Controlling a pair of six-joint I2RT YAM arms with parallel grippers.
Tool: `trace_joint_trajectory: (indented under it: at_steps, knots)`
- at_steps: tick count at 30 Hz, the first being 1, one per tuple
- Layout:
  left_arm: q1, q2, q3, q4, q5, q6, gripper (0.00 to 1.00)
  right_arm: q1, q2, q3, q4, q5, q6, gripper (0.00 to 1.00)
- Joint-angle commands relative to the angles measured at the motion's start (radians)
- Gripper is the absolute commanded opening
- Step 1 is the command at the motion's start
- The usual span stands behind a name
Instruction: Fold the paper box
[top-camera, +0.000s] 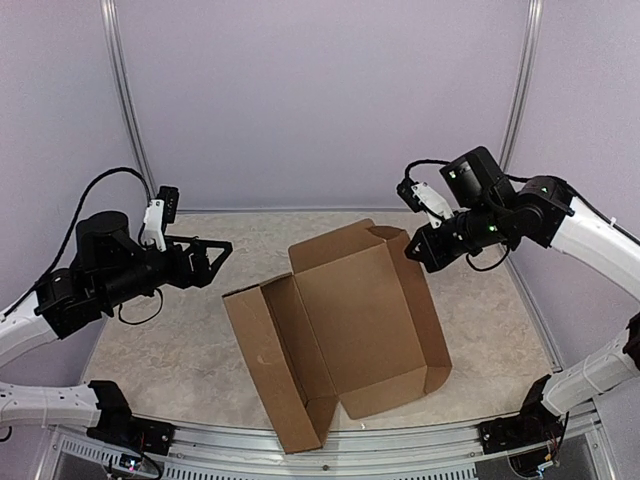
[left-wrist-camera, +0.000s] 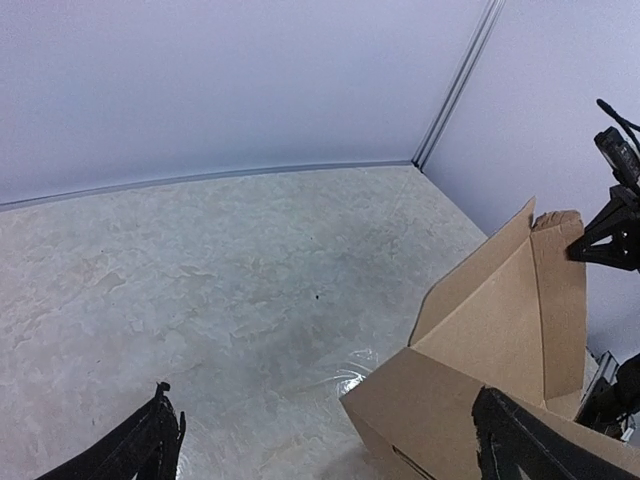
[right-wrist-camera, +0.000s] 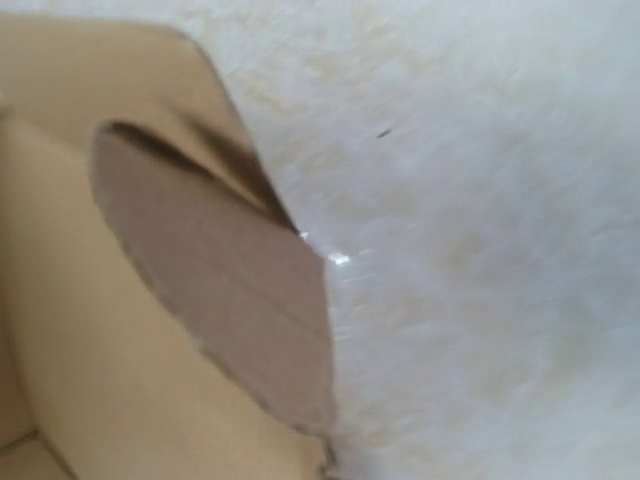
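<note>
On the right tool: pinched shut, gripping the edge of the paper box's right wall near its far right corner, and moving with it. On the left tool: spread wide, empty, hovering well left of the box. Up off the tabletop, held tilted by the right tool: the open box, walls half raised, left flaps splayed flat.
</note>
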Motion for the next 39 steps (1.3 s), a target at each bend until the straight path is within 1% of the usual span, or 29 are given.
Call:
trace_joint_trajectory:
  at_steps: [1, 5, 8, 14, 19, 26, 31, 33, 39]
  knots:
    - [0.005, -0.036, -0.022, 0.048, 0.022, 0.013, 0.99, 0.030, -0.004, 0.065, -0.073, 0.117, -0.230, 0.00]
    - [0.002, -0.080, -0.036, 0.057, 0.034, 0.014, 0.99, 0.061, -0.003, 0.096, -0.048, 0.146, -0.409, 0.00]
    - [0.001, -0.102, -0.048, 0.055, 0.030, 0.014, 0.99, 0.100, 0.020, 0.142, -0.041, 0.245, -0.507, 0.00]
    - [0.001, -0.125, -0.048, 0.032, 0.022, 0.019, 0.99, 0.188, 0.126, 0.253, -0.057, 0.433, -0.702, 0.00]
    - [0.000, -0.118, -0.064, 0.040, 0.013, 0.017, 0.99, 0.257, 0.197, 0.275, -0.024, 0.557, -0.797, 0.00]
    - [0.000, -0.103, -0.074, 0.041, 0.006, 0.021, 0.99, 0.377, 0.269, 0.262, 0.084, 0.738, -0.955, 0.00]
    - [0.001, -0.109, -0.077, 0.040, -0.004, 0.029, 0.99, 0.434, 0.305, 0.293, 0.121, 0.844, -1.056, 0.00]
    - [0.000, -0.107, -0.078, 0.043, -0.003, 0.030, 0.99, 0.448, 0.313, 0.297, 0.139, 0.859, -1.084, 0.00]
    - [0.000, -0.100, -0.092, 0.053, -0.010, 0.032, 0.99, 0.451, 0.352, 0.265, 0.143, 0.834, -1.004, 0.00]
